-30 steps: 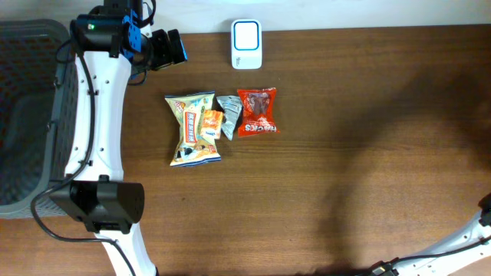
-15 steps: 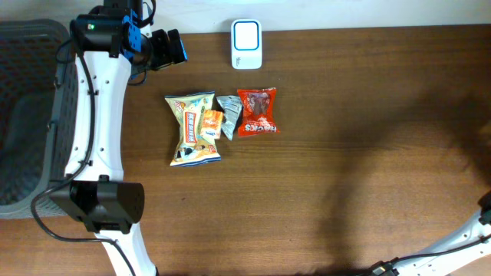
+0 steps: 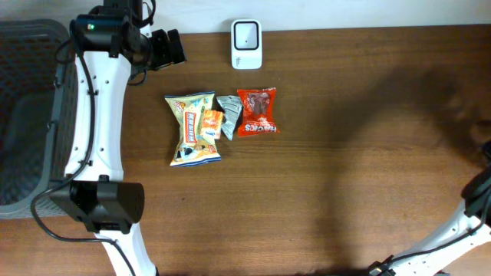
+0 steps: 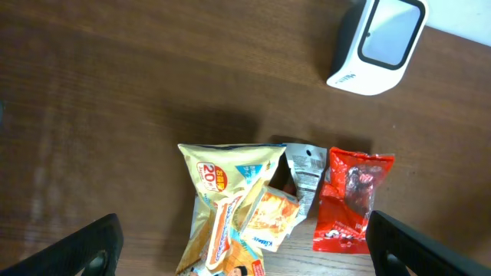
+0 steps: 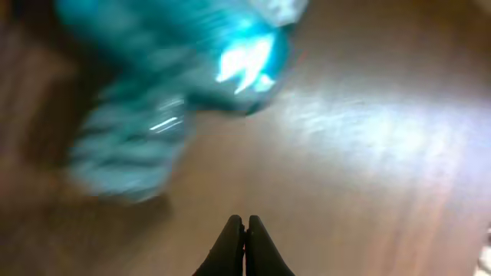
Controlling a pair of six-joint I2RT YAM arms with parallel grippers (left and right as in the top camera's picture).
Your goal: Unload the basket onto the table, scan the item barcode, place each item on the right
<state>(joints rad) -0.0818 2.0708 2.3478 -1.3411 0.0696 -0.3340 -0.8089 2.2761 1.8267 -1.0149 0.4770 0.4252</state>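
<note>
No packet is taken yet, so I judge the step to be the approach before the first pick. The left claw (image 3: 175, 47) hovers with its fingers spread wide over the far-left part of the surface (image 3: 353, 153), just left of the scanner (image 3: 246, 34), and it holds nothing. The right claw (image 5: 244, 244) is pressed together and empty, near a blurred teal shape (image 5: 161, 92) that I cannot identify. The items lie in one cluster on the near side of the scanner: a yellow bag (image 3: 192, 130), a small orange packet (image 3: 212, 123) resting on it, a silver packet (image 3: 229, 115) and a red packet (image 3: 257, 112), packed closely side by side. The long axis of the yellow bag and of the red packet runs from far edge to near edge, one short end toward the scanner side, the bag a little tilted. No barcode shows from above, so the next move probably calls for pinching one packet at an edge and turning its code toward the scanner window.
</note>
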